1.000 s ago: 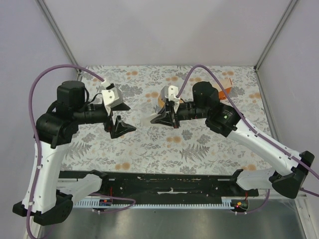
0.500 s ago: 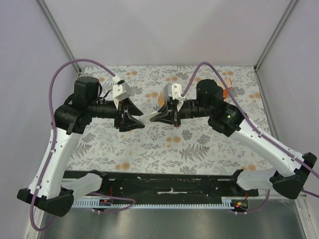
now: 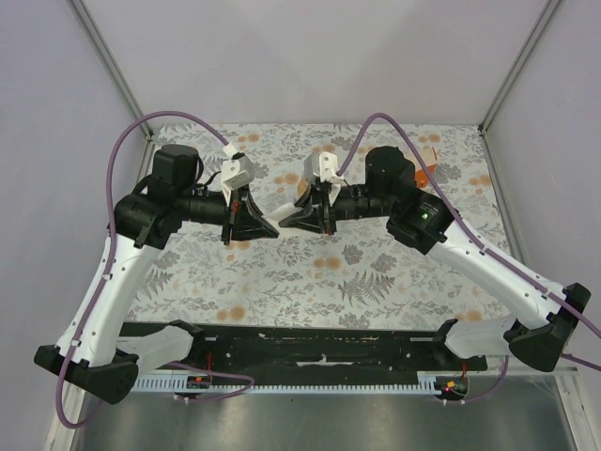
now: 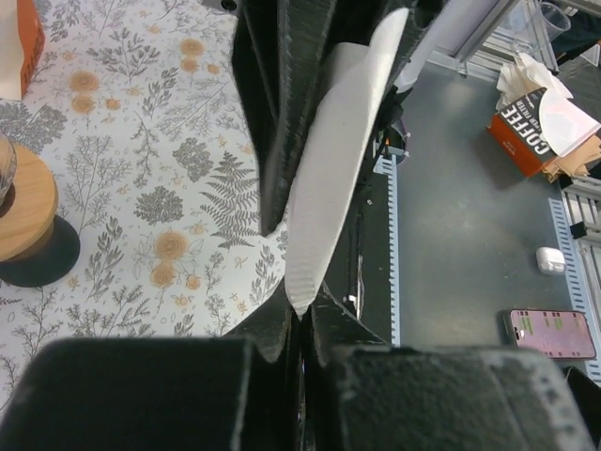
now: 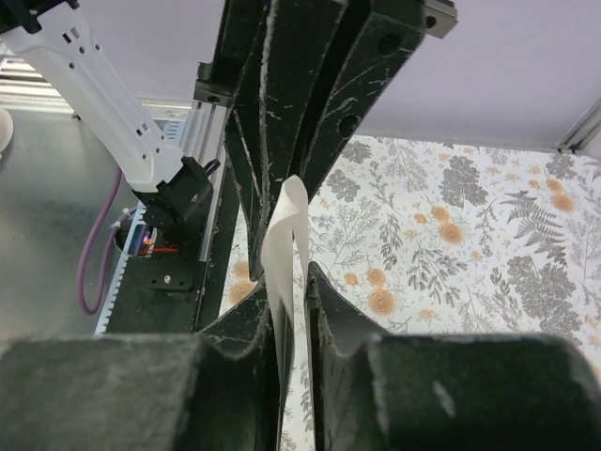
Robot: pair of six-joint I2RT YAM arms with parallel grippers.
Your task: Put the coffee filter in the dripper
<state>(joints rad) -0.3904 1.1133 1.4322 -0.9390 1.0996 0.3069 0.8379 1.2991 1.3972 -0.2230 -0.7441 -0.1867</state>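
The white paper coffee filter (image 3: 278,212) hangs above the flowered table between both grippers, which face each other. My left gripper (image 3: 267,227) is shut on the filter's lower tip (image 4: 302,299); the sheet (image 4: 338,160) runs up from its jaws. My right gripper (image 3: 287,222) stands slightly open around the other end. There the filter (image 5: 282,235) lies against one finger with a gap to the other. The orange-brown dripper (image 4: 23,216) stands on the table just behind the right gripper. In the top view it is mostly hidden, an orange sliver (image 3: 300,192).
An orange-and-white box (image 3: 427,175) stands at the back right of the table, also seen in the left wrist view (image 4: 23,42). A black rail (image 3: 319,343) runs along the near edge. Beyond it lie a coffee carton (image 4: 540,122) and a phone (image 4: 554,334).
My left arm has swung right to the filter and its jaws have shut on the filter's tip. The right gripper, shut on the filter before, has parted its jaws a little.
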